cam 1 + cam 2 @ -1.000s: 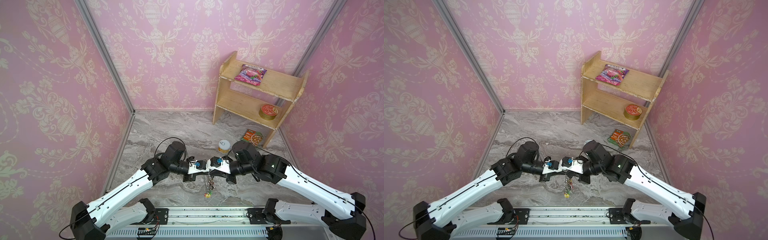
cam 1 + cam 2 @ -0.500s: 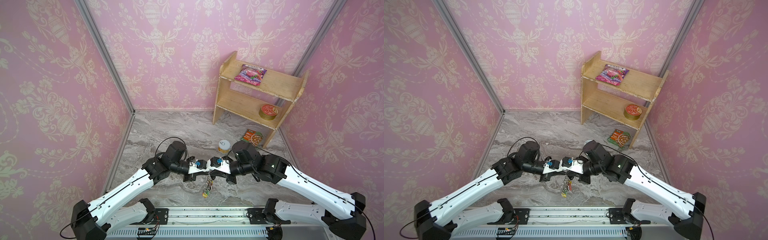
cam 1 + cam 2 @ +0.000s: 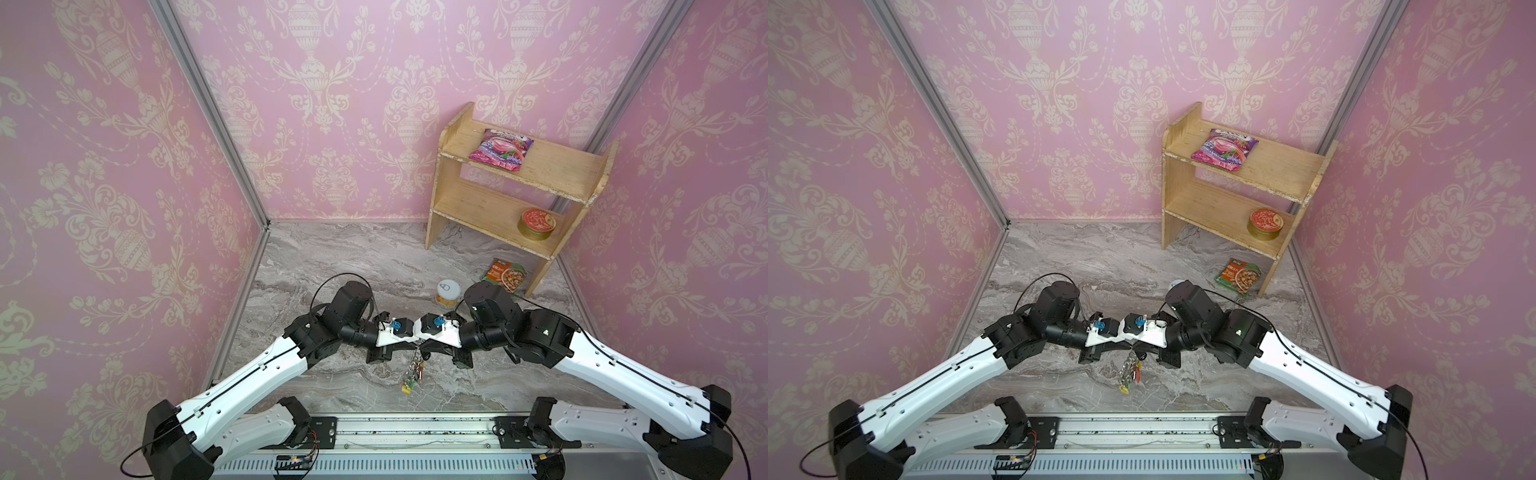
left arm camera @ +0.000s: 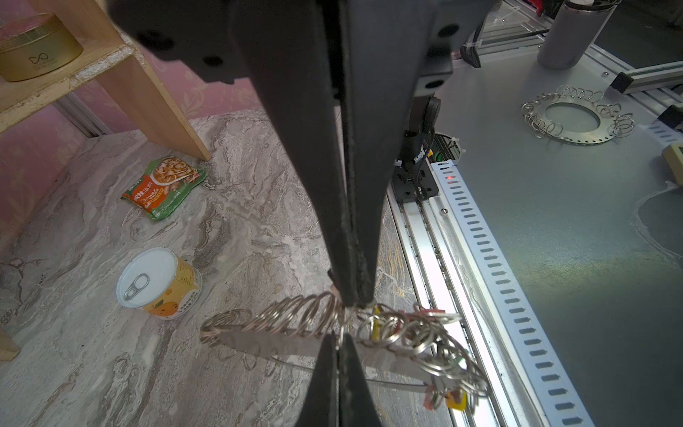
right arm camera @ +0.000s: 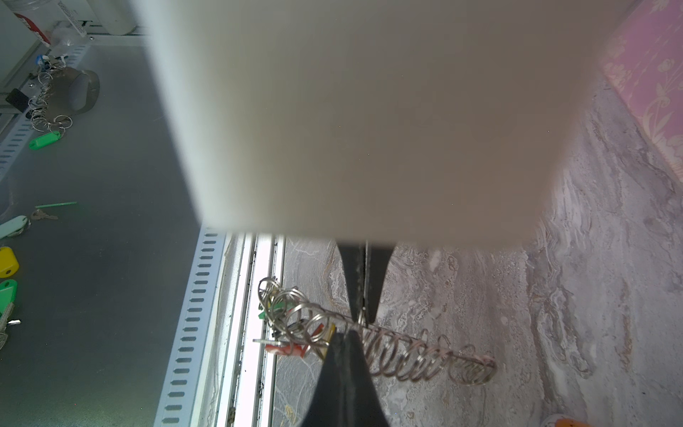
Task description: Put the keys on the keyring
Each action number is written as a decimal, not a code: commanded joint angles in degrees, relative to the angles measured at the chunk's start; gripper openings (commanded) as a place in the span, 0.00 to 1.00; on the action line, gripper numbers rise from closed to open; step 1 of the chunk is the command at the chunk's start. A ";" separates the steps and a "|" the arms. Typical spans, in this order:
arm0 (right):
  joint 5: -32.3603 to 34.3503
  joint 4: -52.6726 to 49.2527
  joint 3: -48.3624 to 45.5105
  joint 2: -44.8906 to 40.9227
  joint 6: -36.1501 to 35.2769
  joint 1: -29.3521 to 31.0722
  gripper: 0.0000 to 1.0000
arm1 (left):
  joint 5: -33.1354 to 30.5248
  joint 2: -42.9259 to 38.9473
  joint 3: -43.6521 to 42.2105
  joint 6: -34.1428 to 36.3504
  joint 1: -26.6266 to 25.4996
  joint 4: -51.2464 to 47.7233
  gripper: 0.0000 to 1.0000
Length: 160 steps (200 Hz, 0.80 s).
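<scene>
Marble top (image 3: 332, 266) unchgd; left gripper (image 4: 338, 344) & right gripper (image 5: 343, 338) still clamp keyring (image 4: 258, 340).

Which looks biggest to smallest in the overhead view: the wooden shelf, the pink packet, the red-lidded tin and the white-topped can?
wooden shelf
pink packet
red-lidded tin
white-topped can
The can stands lower, on the floor, so tin versus can is unsure.

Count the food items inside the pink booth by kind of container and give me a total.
Packets: 2, pink packet on the top board of the shelf, green packet on the floor.
Cans: 2, gold tin on the lower board, pull-tab can on the floor.
Total: 4
</scene>
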 commanded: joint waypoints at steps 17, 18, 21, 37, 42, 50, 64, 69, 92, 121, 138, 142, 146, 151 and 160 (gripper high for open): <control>-4.89 -3.72 0.22 -1.22 -0.25 0.90 0.00 | -1.06 0.59 2.96 -2.11 1.91 4.23 0.00; -4.91 -3.75 0.24 -1.23 -0.29 0.91 0.00 | -1.06 0.59 2.96 -2.11 1.92 4.23 0.00; -4.87 -3.78 0.22 -1.18 -0.25 0.98 0.00 | -1.01 0.59 2.98 -2.16 1.86 4.19 0.00; -4.85 -3.86 0.30 -1.33 -0.32 0.93 0.00 | -0.88 0.68 3.12 -2.29 2.05 4.21 0.00; -4.86 -3.87 0.31 -1.31 -0.25 0.94 0.00 | -0.89 0.76 3.09 -2.33 2.11 4.23 0.00; -4.85 -3.88 0.33 -1.30 -0.25 0.86 0.00 | -0.88 0.77 3.14 -2.29 2.10 4.23 0.00; -4.82 -3.85 0.32 -1.35 -0.26 0.92 0.00 | -0.88 0.83 3.20 -2.38 2.20 4.19 0.00; -4.95 -3.87 0.33 -1.25 -0.25 0.92 0.00 | -0.83 0.76 3.22 -2.45 2.20 4.31 0.00; -5.02 -3.81 0.34 -1.41 -0.16 0.98 0.00 | -0.98 0.72 3.05 -2.55 2.39 4.41 0.00; -5.02 -3.96 0.34 -1.46 -0.16 0.96 0.00 | -1.01 0.85 3.05 -2.68 2.50 4.48 0.00; -5.03 -3.93 0.29 -1.46 -0.16 0.91 0.00 | -0.97 0.94 3.14 -2.82 2.55 4.49 0.00; -5.10 -3.96 0.33 -1.48 -0.16 0.91 0.00 | -0.97 0.99 3.14 -2.86 2.69 4.44 0.00; -5.11 -3.96 0.28 -1.51 -0.12 0.95 0.00 | -0.89 1.03 3.18 -2.86 2.71 4.49 0.00; -5.09 -3.96 0.25 -1.57 -0.17 0.94 0.00 | -0.90 1.07 3.21 -2.90 2.69 4.48 0.00; -4.96 -3.96 0.22 -1.55 -0.16 0.88 0.00 | -0.88 1.11 3.22 -2.99 2.74 4.49 0.00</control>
